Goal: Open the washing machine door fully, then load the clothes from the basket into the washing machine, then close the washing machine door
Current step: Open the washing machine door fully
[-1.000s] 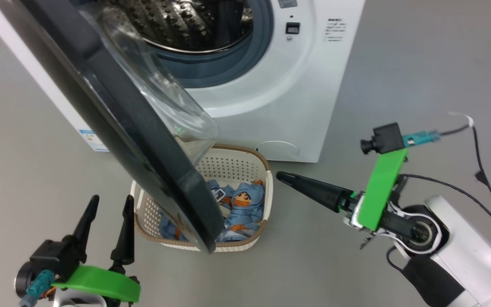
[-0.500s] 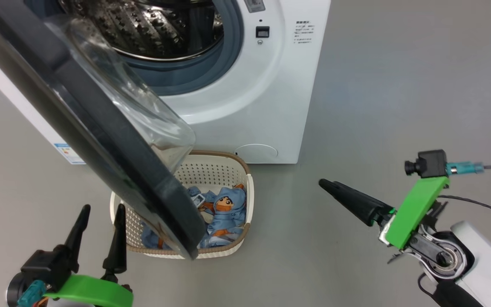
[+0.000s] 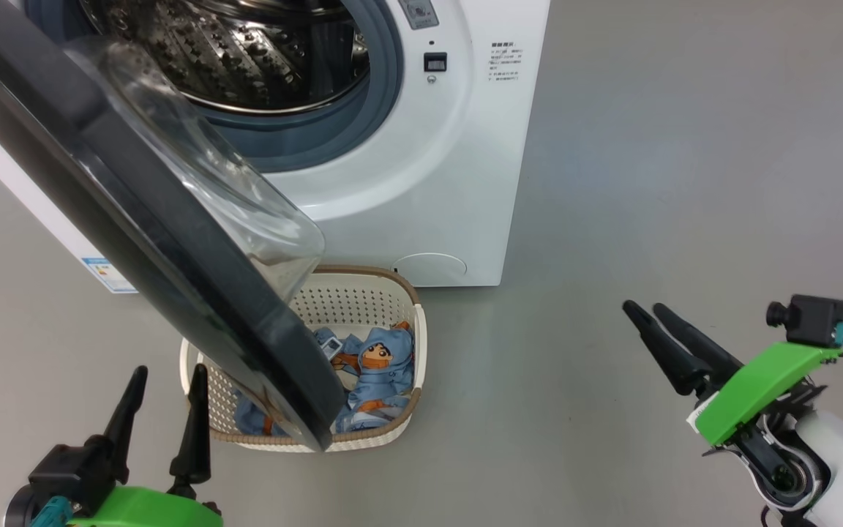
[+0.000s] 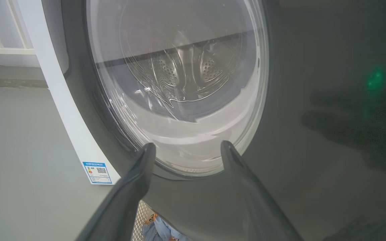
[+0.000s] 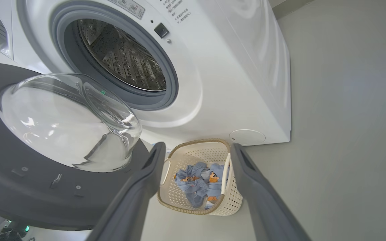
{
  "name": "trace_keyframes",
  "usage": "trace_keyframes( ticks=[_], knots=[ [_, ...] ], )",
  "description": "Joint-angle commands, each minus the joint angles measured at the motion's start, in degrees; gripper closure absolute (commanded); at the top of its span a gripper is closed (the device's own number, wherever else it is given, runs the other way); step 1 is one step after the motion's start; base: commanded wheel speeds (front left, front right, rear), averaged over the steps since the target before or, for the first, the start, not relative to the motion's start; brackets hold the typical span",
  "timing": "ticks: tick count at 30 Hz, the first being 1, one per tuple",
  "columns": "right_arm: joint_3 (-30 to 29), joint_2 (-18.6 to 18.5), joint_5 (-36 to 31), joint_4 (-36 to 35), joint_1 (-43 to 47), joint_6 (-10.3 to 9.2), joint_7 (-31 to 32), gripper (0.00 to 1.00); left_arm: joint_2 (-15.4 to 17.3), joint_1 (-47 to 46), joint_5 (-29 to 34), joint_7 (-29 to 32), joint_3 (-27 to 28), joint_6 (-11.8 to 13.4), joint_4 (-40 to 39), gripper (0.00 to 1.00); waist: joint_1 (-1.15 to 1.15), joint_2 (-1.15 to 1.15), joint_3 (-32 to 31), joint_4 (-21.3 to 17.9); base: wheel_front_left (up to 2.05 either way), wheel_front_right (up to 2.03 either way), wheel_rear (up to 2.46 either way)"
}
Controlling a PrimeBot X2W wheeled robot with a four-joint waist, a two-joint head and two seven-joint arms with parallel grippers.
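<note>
The washing machine [image 3: 421, 183] stands at the top, its steel drum [image 3: 246, 58] exposed. The washing machine door [image 3: 173, 278] hangs swung open, black rim slanting down over the basket [image 3: 363, 285], and its glass bowl [image 3: 209, 190] bulges toward the drum. The clothes [image 3: 377, 362] lie in the basket, partly hidden by the door. My left gripper [image 3: 169, 372] is open, low and left of the basket, facing the door's outer face [image 4: 313, 117]. My right gripper [image 3: 644, 307] is open and empty over bare floor, well right of the basket [image 5: 199, 141] and the clothes [image 5: 196, 182].
Grey floor [image 3: 685, 183] spreads wide to the right of the machine. A blue-and-white label sticker [image 3: 103, 269] sits at the machine's lower left corner. A round white cap [image 3: 429, 265] is low on the machine's front.
My right gripper has drawn back from beside the basket to the right and turned so both fingers show. The head camera has shifted, sliding the scene left. The left gripper holds its place.
</note>
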Motion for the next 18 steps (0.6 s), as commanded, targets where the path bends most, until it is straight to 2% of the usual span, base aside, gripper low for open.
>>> trace_keyframes(
  ticks=[1,5,9,12,18],
  knots=[
    [1.51,-1.51,-1.75,0.4,0.24,0.09,-3.35,0.0,1.17,-0.48,0.12,-0.36,2.02,-0.08,-1.38,0.0,0.0,0.0,-0.2,0.0,0.0,0.0,0.0],
    [3.3,-2.35,-4.09,4.11,-0.44,0.09,-8.58,0.0,1.1,-0.41,0.1,-0.36,2.06,-0.08,-1.15,0.0,0.0,0.0,-0.62,0.16,0.0,0.0,0.0],
    [2.94,-2.38,-7.58,7.8,-1.11,0.09,-10.55,0.0,1.08,-0.23,0.11,-0.36,2.2,-0.08,-1.13,0.0,0.0,0.0,-0.89,0.32,0.0,0.0,0.0],
    [-2.17,-1.27,-12.01,8.74,-1.23,0.09,-10.72,0.0,1.04,-0.16,0.17,-0.36,2.4,-0.08,-1.26,0.0,0.0,0.0,-0.9,0.37,0.0,0.0,0.0],
    [-13.89,2.67,-24.91,7.24,2.48,0.09,-10.75,0.0,0.95,-0.28,0.23,-0.36,2.59,-0.08,-1.41,0.0,0.0,0.0,-0.94,0.55,0.0,0.0,0.0]
  ],
)
